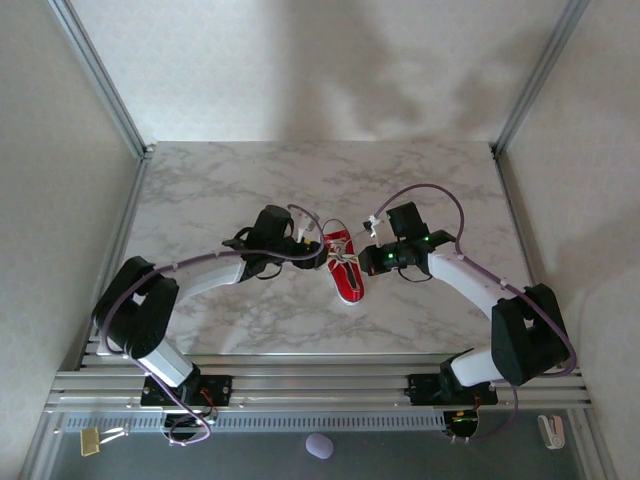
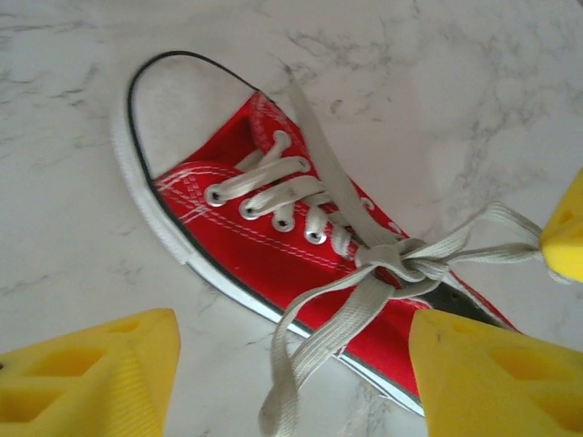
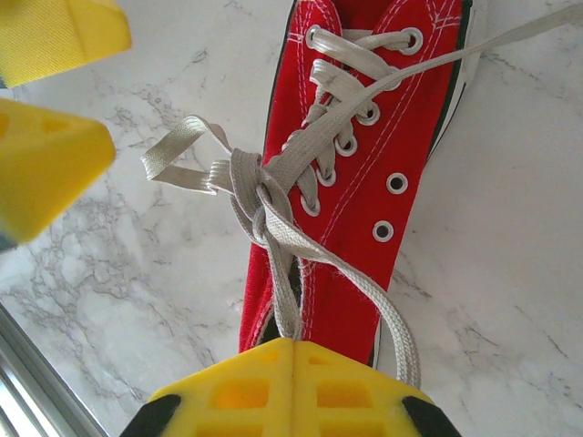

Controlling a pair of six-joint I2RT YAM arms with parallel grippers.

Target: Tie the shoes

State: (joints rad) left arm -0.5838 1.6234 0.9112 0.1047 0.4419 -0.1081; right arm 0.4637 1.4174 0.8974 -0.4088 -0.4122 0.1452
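Fig. Even, diffuse overhead illum.; moderately bright, no hard glare.
Top view: broad soft shadows on back wall (image 1: 330,70), fainter ones on marble table (image 1: 250,180); wide-angle perspective twd. edges. Wrist views: lace (image 3: 273,196) weave sharp, colours saturated; yellow fingers (image 2: 86,378) close to lens slightly soft, cropped by frame.

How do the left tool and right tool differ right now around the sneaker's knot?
The left tool stands open, its fingers wide apart and holding nothing; the right tool is shut. Slack lace lies loose between the left tool's fingers, while the right tool pinches a lace strand coming from the knot. The left tool sits on the sneaker's left, the right tool on its right. Both have yellow fingers and sit close to the knot.
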